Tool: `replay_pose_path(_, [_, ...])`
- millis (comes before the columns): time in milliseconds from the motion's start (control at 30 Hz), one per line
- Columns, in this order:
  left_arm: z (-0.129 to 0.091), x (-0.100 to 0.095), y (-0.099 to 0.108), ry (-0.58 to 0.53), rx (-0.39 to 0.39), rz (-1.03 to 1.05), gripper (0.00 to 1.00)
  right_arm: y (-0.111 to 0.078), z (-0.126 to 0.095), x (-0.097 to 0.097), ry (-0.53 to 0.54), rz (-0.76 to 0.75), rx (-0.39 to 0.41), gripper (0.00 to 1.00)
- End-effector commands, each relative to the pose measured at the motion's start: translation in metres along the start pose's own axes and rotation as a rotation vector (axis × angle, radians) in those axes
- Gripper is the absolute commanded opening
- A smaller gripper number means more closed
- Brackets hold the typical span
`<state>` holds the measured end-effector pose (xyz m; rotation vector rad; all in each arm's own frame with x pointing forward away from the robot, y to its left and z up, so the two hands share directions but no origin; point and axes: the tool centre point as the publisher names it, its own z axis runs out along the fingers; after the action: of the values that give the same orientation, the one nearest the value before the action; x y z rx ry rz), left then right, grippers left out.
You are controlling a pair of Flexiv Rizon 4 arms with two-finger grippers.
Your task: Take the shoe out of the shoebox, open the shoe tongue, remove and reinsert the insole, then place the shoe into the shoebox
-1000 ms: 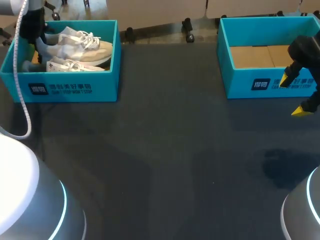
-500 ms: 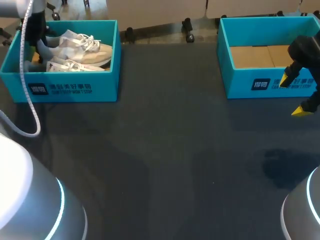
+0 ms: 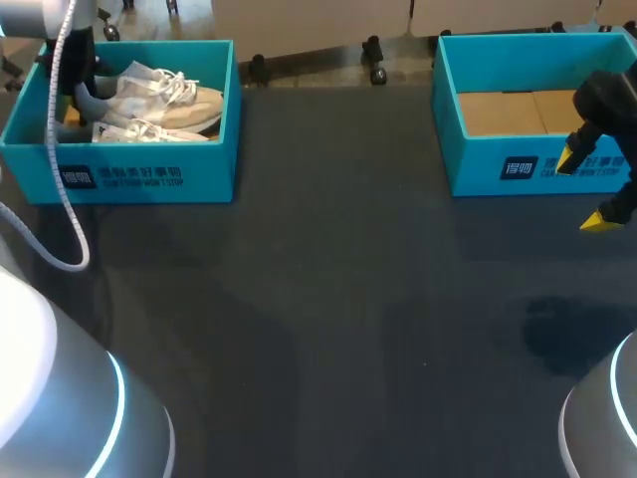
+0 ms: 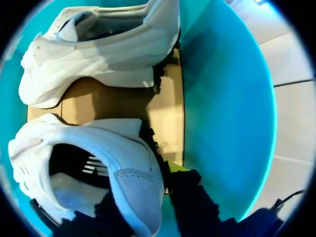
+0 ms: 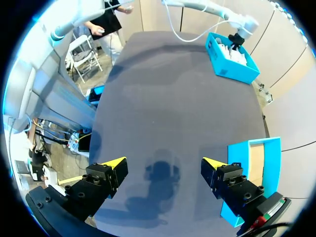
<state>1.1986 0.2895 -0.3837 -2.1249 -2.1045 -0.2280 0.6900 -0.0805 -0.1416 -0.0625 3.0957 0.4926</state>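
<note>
The shoebox (image 3: 149, 175) is a rectangular carton with smooth teal walls and a brown cardboard floor, and it stands at the far left corner of the counter (image 3: 328, 299), which has a dark, matte surface. Two pale shoes are inside it.

In the left wrist view the shoe (image 4: 98, 143) closer to the left gripper (image 4: 145, 187) is white, with a soft padded collar, a grey suede-like patch at the heel and a dark inside with a white striped mark on the insole. The left gripper is clenched on the heel wall of this shoe. One black finger goes into the opening and the other one, with its yellow tip, presses on the outside, close to the teal wall. The second shoe (image 4: 98, 54) lies ahead of it on the cardboard floor. It is white and rounded, with a dark tread at the sole and a line of fine stitching along the side.

At the far right corner stands an open box (image 3: 518, 169) of the same teal carton, again with a cardboard floor. The right gripper (image 3: 587, 189) hangs over the counter near its right edge, just before the front wall of this box. It is released, and its two wedge-shaped yellow tips stand wide apart with nothing between them.
</note>
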Motion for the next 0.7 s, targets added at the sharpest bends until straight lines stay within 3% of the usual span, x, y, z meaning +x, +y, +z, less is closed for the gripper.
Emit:
replay_pose_path(33, [0.001,0.001,0.007,0.001,0.012,0.007,1.0,0.0,0.001,-0.001,0.002,0.0,0.002,1.0])
replay_pose_path(433, [-0.02,0.004,0.001,-0.041,0.023,0.03,1.0,0.0,0.001,-0.001,0.002,0.0,0.002,1.0])
replay_pose_path(700, [-0.051,0.006,-0.001,-0.099,0.017,0.04,1.0,0.0,0.001,-0.001,0.002,0.0,0.002,1.0])
